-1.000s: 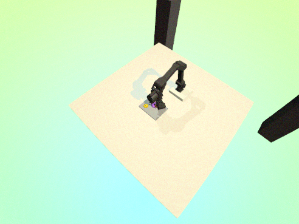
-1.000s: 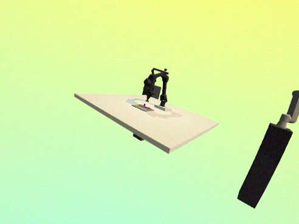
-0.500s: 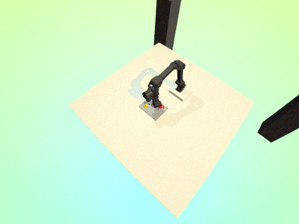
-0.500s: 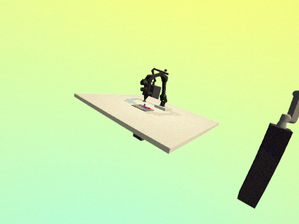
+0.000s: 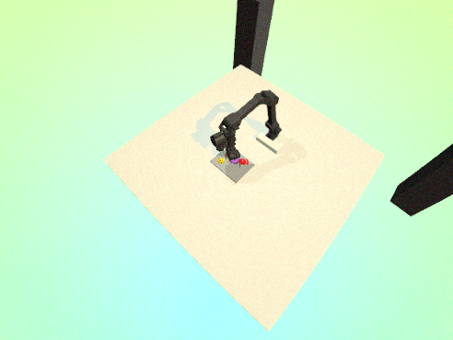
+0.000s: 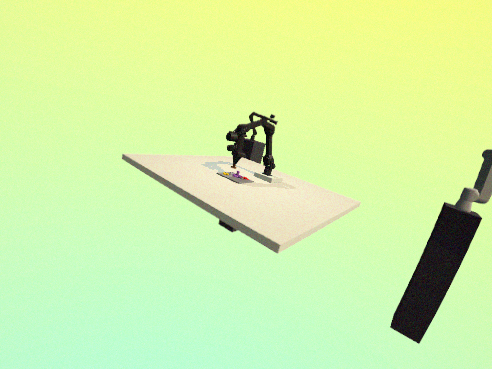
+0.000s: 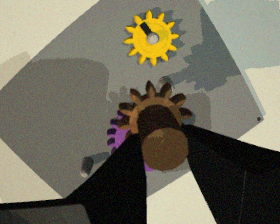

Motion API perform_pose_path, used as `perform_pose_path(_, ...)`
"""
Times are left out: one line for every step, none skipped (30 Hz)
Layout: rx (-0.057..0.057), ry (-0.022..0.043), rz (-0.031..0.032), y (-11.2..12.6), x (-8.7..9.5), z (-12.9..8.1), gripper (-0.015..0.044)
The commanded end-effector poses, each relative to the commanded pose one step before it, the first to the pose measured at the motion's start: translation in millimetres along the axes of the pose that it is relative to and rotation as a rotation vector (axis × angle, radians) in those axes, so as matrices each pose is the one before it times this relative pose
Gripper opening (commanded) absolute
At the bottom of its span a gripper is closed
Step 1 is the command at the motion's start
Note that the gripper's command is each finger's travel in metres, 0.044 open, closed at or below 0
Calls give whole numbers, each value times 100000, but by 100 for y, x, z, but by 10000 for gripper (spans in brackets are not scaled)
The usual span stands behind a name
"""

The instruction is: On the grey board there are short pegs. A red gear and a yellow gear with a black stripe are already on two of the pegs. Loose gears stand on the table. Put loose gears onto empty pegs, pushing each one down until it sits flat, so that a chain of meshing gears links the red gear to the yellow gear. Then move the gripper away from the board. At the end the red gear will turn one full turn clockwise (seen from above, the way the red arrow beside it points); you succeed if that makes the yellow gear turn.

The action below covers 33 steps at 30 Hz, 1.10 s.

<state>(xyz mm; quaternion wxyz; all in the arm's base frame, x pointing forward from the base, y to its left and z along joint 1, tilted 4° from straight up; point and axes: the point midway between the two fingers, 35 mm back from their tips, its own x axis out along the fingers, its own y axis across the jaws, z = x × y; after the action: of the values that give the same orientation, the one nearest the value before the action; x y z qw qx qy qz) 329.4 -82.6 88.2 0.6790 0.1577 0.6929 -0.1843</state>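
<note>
My gripper (image 5: pixel 234 157) (image 6: pixel 234 166) (image 7: pixel 160 138) is shut on the knob of a brown gear (image 7: pixel 149 106), held above the grey board (image 5: pixel 236 176) (image 7: pixel 50 95). The yellow gear with a black stripe (image 5: pixel 221 160) (image 6: pixel 226 174) (image 7: pixel 161 46) sits on its peg ahead of the fingers. A purple gear (image 5: pixel 235 161) (image 6: pixel 238 175) (image 7: pixel 119 134) is on the board, partly hidden under the brown gear and a finger in the wrist view. The red gear (image 5: pixel 243 161) (image 6: pixel 245 178) is beside the purple one and hidden in the wrist view.
A bare peg (image 7: pixel 165 81) stands between the yellow and brown gears. Another bare peg (image 7: pixel 87 166) stands left of the fingers. The arm's pale base plate (image 5: pixel 267 143) (image 6: pixel 267 177) is on the table (image 5: pixel 258 235) (image 6: pixel 250 210), near the board.
</note>
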Motion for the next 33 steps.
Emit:
perform_pose_path(-429,-191,-407,-1097,449,303,0)
perform_pose_path(-23,2,-24,-249,105,58,0)
perform_pose_path(-19,2,-20,-206,87,46,0)
perform_pose_path(-12,1,-12,-124,52,27,0)
perform_pose_path(-4,0,-4,-41,17,9,0)
perform_pose_path(0,0,0,0,-18,-2,0)
perform_pose_path(0,0,0,-1,-38,-3,0)
perform_pose_path(0,0,0,-1,-64,-6,0)
perform_pose_path(0,0,0,-1,-54,-5,0)
perform_pose_path(0,0,0,-1,-38,-3,0)
perform_pose_path(0,0,0,0,-14,-1,0)
perform_pose_path(420,0,0,0,0,0,0)
perform_pose_path(868,0,0,0,0,0,0)
perform_pose_path(1156,0,0,0,0,0,0)
perform_pose_path(1501,0,0,0,0,0,0)
perform_pose_path(1916,0,0,0,0,0,0)
perform_pose_path(2402,0,0,0,0,0,0)
perform_pose_path(2604,0,0,0,0,0,0)
perform_pose_path(2713,0,0,0,0,0,0)
perform_pose_path(2756,0,0,0,0,0,0)
perform_pose_path(2771,0,0,0,0,0,0)
perform_pose_path(2779,0,0,0,0,0,0)
perform_pose_path(2786,0,0,0,0,0,0)
perform_pose_path(2974,0,0,1,0,0,0)
perform_pose_path(2996,0,0,1,0,0,0)
perform_pose_path(2997,0,0,1,0,0,0)
perform_pose_path(2997,0,0,1,0,0,0)
perform_pose_path(2997,0,0,1,0,0,0)
perform_pose_path(2997,0,0,1,0,0,0)
perform_pose_path(1956,0,0,0,0,0,0)
perform_pose_path(1368,0,0,0,0,0,0)
perform_pose_path(864,0,0,0,0,0,0)
perform_pose_path(304,0,0,0,0,0,0)
